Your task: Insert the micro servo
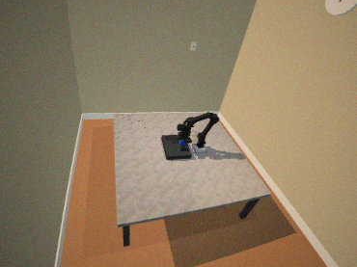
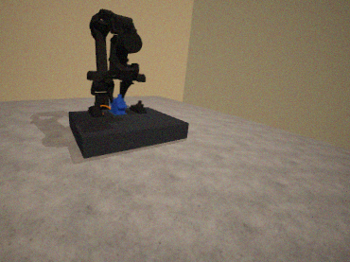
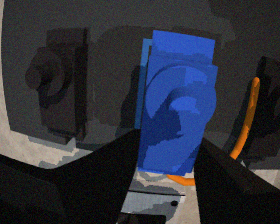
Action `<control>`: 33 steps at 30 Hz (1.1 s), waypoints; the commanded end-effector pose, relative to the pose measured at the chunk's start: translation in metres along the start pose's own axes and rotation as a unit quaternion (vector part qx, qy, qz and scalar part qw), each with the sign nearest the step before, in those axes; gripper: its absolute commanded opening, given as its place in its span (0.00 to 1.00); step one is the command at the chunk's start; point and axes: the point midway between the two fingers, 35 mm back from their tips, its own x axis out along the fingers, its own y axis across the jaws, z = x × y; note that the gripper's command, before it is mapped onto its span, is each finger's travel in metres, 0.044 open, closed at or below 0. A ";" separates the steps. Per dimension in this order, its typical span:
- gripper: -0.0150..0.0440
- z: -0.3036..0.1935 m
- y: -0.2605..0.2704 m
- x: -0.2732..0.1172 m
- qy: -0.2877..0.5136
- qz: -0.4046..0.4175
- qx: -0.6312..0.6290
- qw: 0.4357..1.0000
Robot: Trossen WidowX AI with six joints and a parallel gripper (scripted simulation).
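Note:
The blue micro servo [image 1: 181,143] [image 2: 119,107] [image 3: 175,112] is upright, its round output-shaft end facing up towards the wrist camera. My gripper [image 1: 183,139] [image 2: 118,96] [image 3: 168,141] is shut on it. The servo is low over the dark deck [image 1: 176,151] [image 2: 142,134] [image 3: 115,14], between two black servos. Whether its ears lie flat is unclear. A lighter blue strip [image 3: 142,90] shows along its left side in the wrist view. Orange cable [image 2: 105,107] [image 3: 251,112] shows to the right in the wrist view, and a short piece shows below the servo. The pocket and side notch cannot be made out.
One black servo [image 2: 138,107] [image 3: 60,87] stands on the deck at the left of the wrist view, another [image 3: 268,115] at its right edge. The deck rests on the grey table [image 1: 159,189] [image 2: 213,204]. The arm's base stands close beside the deck.

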 end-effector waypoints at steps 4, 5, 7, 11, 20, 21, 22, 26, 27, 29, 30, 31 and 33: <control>0.25 0.001 0.000 0.006 -0.001 -0.001 0.001 1.000; 0.25 0.001 0.000 0.007 -0.001 -0.001 0.001 1.000; 0.25 0.001 0.000 0.009 -0.001 -0.001 0.001 1.000; 0.25 0.001 0.000 0.012 -0.001 -0.001 0.001 1.000; 0.25 0.001 0.000 0.019 -0.001 -0.001 0.001 1.000; 0.25 0.001 0.000 0.020 -0.001 -0.001 0.001 1.000; 0.25 0.001 0.000 0.021 -0.001 -0.001 0.001 1.000; 0.25 0.001 0.000 0.024 -0.001 -0.001 0.001 1.000; 0.25 0.001 0.000 0.025 -0.001 -0.001 0.001 1.000; 0.30 0.000 0.000 0.024 -0.001 -0.001 0.001 1.000; 0.34 0.000 0.000 0.023 -0.001 -0.001 0.001 1.000; 0.39 0.000 0.000 0.023 -0.001 -0.001 0.001 1.000; 0.48 0.000 0.000 0.023 -0.001 -0.001 0.001 1.000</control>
